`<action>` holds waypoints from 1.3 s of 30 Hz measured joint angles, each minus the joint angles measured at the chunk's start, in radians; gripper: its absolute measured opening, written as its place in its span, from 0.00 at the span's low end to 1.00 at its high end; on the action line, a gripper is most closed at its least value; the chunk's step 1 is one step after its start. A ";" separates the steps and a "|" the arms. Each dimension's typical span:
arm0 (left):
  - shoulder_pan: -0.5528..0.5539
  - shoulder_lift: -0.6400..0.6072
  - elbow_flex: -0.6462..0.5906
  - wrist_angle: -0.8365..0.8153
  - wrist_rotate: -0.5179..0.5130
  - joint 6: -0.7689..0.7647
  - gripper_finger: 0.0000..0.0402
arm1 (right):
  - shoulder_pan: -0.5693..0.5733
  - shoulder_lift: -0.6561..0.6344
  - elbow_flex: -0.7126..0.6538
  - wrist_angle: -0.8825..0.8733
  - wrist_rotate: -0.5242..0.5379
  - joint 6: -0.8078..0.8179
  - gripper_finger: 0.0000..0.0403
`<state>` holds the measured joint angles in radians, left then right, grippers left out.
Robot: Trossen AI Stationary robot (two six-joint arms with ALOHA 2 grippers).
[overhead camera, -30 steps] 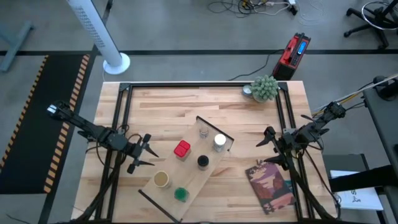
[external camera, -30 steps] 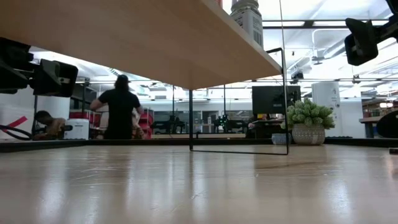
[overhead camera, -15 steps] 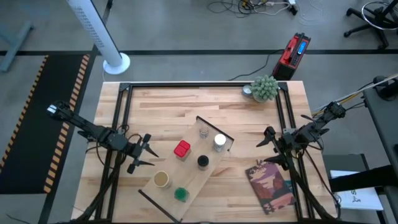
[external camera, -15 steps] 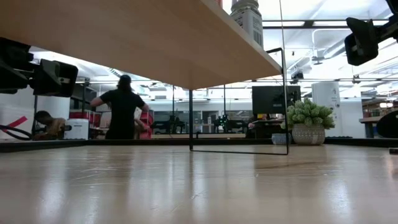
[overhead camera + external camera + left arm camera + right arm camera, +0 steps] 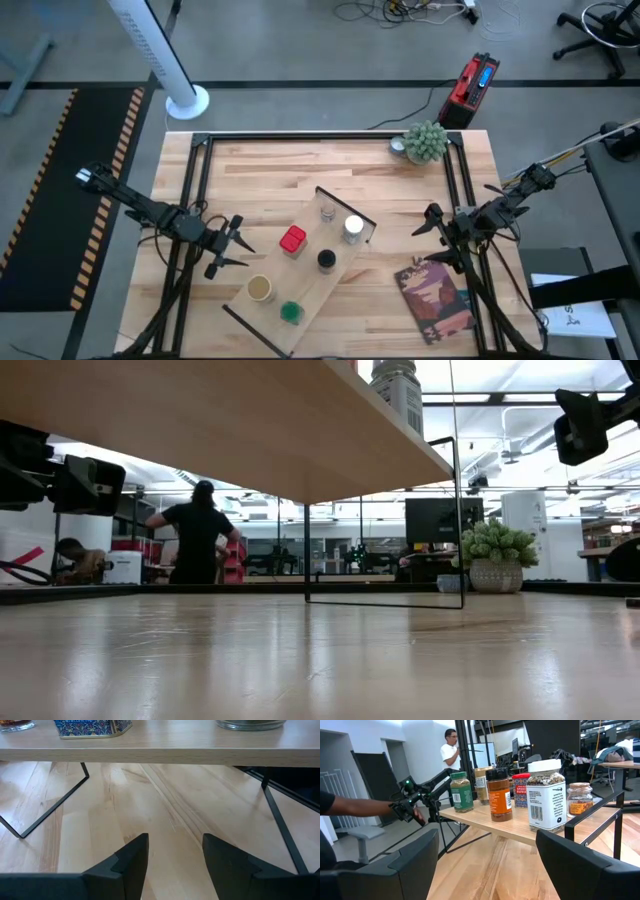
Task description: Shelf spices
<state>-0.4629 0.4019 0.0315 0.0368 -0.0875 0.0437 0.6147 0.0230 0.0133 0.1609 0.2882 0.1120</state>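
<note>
The shelf (image 5: 306,272), a pale board on thin black rails, stands slantwise on the middle of the table. Six spice jars stand on it: clear glass (image 5: 326,211), white-topped (image 5: 353,228), red (image 5: 292,239), black-topped (image 5: 326,260), tan-topped (image 5: 260,288) and green-topped (image 5: 291,312). They also show in the right wrist view, from the green-topped jar (image 5: 461,791) to the white-topped one (image 5: 546,801). My left gripper (image 5: 240,243) is open and empty, left of the shelf and facing its edge (image 5: 160,754). My right gripper (image 5: 428,236) is open and empty, right of the shelf.
A fuzzy green potted plant (image 5: 425,142) stands at the table's far right corner. A reddish-brown book (image 5: 436,297) lies at the near right. Black frame rails (image 5: 190,180) run along the table's sides. People show in the room behind (image 5: 197,542).
</note>
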 joint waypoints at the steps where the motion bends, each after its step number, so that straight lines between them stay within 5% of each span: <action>1: 0.000 0.000 0.000 0.000 0.000 0.000 0.44 | 0.000 0.000 0.000 0.000 0.000 0.000 0.77; 39: 0.000 0.000 0.000 0.406 -0.003 -0.378 0.44 | 0.000 0.000 0.000 0.005 0.000 0.000 0.75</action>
<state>-0.4633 0.4015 0.0315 0.4427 -0.0902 -0.3345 0.6147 0.0230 0.0132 0.1656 0.2882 0.1123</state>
